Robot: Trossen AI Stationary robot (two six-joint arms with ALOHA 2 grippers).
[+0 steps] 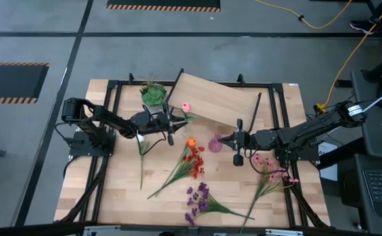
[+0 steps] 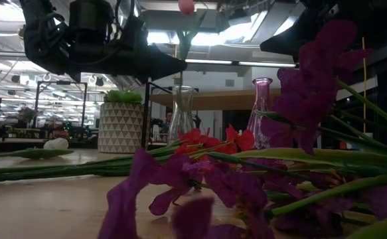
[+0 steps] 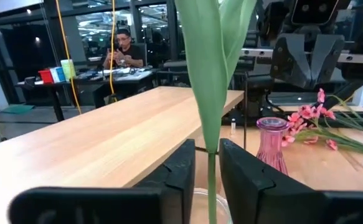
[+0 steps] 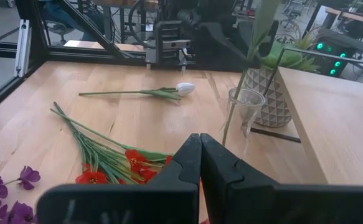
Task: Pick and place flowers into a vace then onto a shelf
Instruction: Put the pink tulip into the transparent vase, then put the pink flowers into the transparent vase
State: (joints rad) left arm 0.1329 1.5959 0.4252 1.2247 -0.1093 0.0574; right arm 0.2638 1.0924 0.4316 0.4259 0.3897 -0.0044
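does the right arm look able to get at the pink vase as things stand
Probably yes: the right gripper, fingers shut, sits just beside the pink vase. It would need to open first.

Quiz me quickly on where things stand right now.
1. True or false: the right gripper is shut and empty.
2. The flower stem between the left gripper fingers goes down into: A) the clear vase, B) the pink vase.
3. Fill in: the white flower lies on the ___.
Key: 1 true; 2 A; 3 table.
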